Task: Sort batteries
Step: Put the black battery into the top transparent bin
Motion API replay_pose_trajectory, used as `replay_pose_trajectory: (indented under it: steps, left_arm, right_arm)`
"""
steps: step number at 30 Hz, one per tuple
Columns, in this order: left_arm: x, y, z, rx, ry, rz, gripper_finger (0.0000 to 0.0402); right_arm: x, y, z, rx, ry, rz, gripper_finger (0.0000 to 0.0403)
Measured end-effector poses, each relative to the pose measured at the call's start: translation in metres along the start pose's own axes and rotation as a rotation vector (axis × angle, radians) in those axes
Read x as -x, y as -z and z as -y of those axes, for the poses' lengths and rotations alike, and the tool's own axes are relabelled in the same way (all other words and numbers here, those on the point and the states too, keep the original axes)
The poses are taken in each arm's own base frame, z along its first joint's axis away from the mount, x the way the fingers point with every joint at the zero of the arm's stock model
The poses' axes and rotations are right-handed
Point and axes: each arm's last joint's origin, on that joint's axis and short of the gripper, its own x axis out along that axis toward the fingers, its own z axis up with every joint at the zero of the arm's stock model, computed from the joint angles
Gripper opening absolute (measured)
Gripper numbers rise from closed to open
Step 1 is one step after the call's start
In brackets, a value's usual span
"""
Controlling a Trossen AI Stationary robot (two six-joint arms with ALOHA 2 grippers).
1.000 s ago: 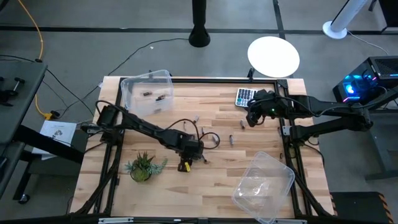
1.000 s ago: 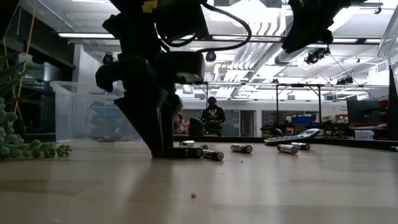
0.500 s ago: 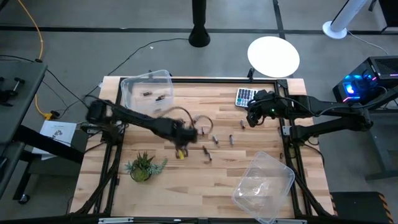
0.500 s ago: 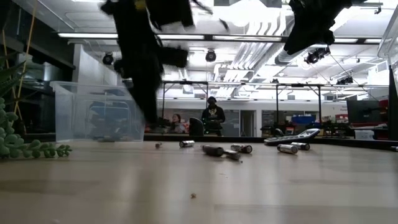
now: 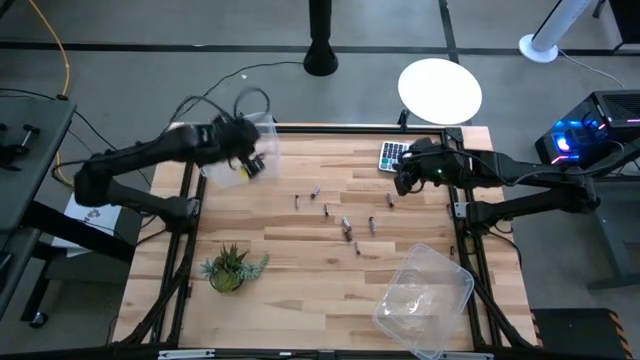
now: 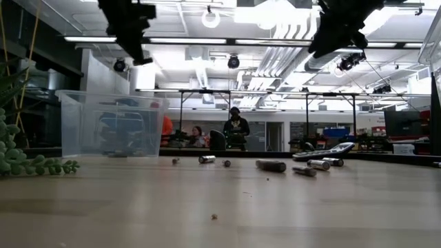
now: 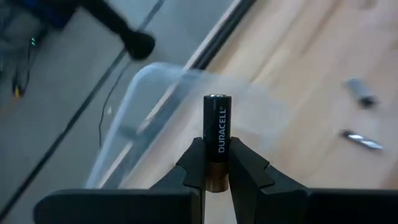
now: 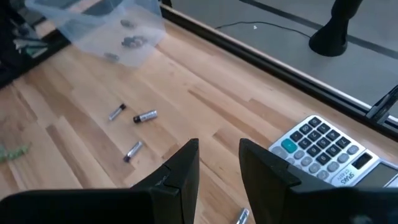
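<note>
Batteries [image 5: 346, 228] lie loose mid-table, small, hard and smooth, so I pinch each round its middle. My left gripper [image 7: 216, 167] is closed on one battery [image 7: 217, 134] over the clear bin [image 5: 262, 140] at the far left corner, its bottom end between my fingers. My right gripper [image 8: 219, 163] hangs half open and empty by the calculator [image 5: 394, 155].

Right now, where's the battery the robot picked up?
The Duracell battery is clamped upright in the left gripper, above the clear bin at the table's far left corner.

High view straight down over the table [image 5: 300, 260], low view level across it, wrist views close, angled downward
</note>
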Motion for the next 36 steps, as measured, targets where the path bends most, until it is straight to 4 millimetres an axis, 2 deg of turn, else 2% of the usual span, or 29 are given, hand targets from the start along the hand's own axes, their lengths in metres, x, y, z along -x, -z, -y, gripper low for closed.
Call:
replay_pose_trajectory:
  steps: [3, 6, 9, 14, 18, 21, 28, 32, 36]
  left_arm:
    - [-0.019, 0.005, -0.019, 0.045, 0.005, -0.065, 0.0046]
    - [-0.039, 0.008, -0.027, 0.092, 0.062, -0.112, 0.0104]
    - [-0.050, 0.007, -0.027, 0.123, 0.160, -0.139, 0.0165]
    - [-0.042, -0.008, -0.017, 0.120, 0.292, -0.047, 0.0235]
    - [-0.031, -0.017, -0.004, 0.012, 0.298, 0.030, 0.0250]
    - [-0.026, -0.020, 0.002, -0.036, 0.267, 0.062, 0.0251]
    - [-0.021, -0.025, 0.002, -0.018, 0.283, 0.136, 0.0252]
    - [-0.021, -0.027, 0.002, -0.014, 0.283, 0.148, 0.0252]
    - [-0.021, -0.027, 0.002, -0.030, 0.282, 0.158, 0.0252]
  right_arm:
    - [-0.001, -0.003, 0.001, -0.016, -0.002, 0.017, 0.0108]
    - [-0.001, -0.003, 0.001, -0.039, -0.007, 0.021, 0.0108]
    - [-0.001, -0.003, 0.000, -0.053, -0.025, 0.010, 0.0108]
    - [-0.001, -0.002, -0.002, -0.099, -0.087, -0.030, 0.0108]
    - [-0.009, 0.003, -0.012, -0.172, -0.240, -0.181, 0.0108]
    - [-0.025, 0.015, -0.029, -0.137, -0.361, -0.378, 0.0108]
    - [-0.083, 0.055, -0.079, -0.064, -0.392, -0.636, 0.0108]
    - [-0.114, 0.080, -0.089, -0.083, -0.291, -0.755, 0.0108]
    - [-0.138, 0.097, -0.092, -0.096, -0.183, -0.772, 0.0108]
